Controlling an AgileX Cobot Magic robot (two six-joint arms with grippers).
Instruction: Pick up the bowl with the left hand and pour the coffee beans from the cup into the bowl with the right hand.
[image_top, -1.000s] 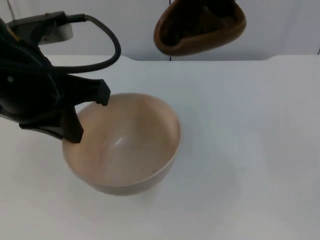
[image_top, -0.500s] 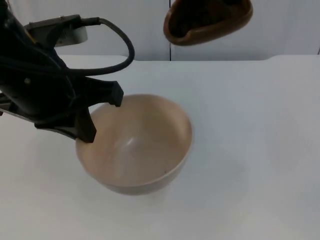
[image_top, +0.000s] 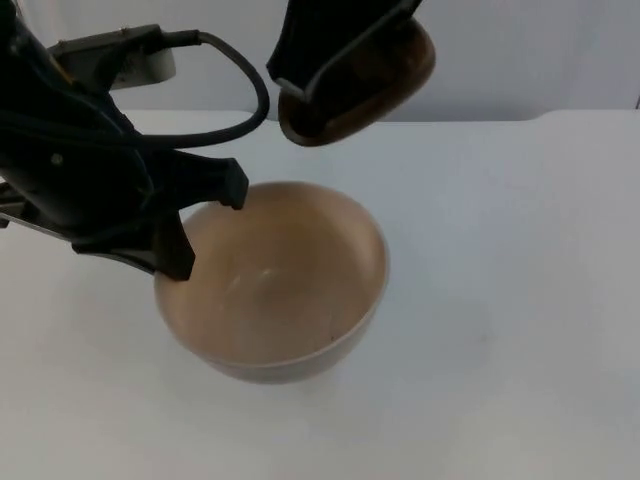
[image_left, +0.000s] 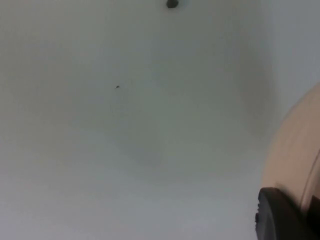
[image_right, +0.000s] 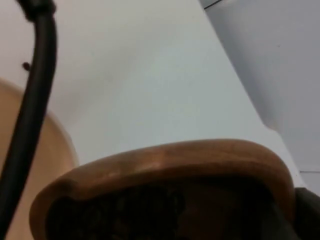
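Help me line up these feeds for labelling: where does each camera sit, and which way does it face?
Top view: fixed above, looking down and forward at the table; left gripper grips the bowl, right gripper holds the cup.
Left wrist view: on the left arm, facing the table; a fingertip against the bowl.
Right wrist view: on the right arm, looking over the cup with its dark beans.
Shared: all three show the bowl.

light: bright, even | shadows: soft | wrist views: perhaps slightly defocused

The cup (image_top: 360, 85) has swung left and tipped — the right gripper (image_top: 335, 35) now above the bowl (image_top: 275, 285).
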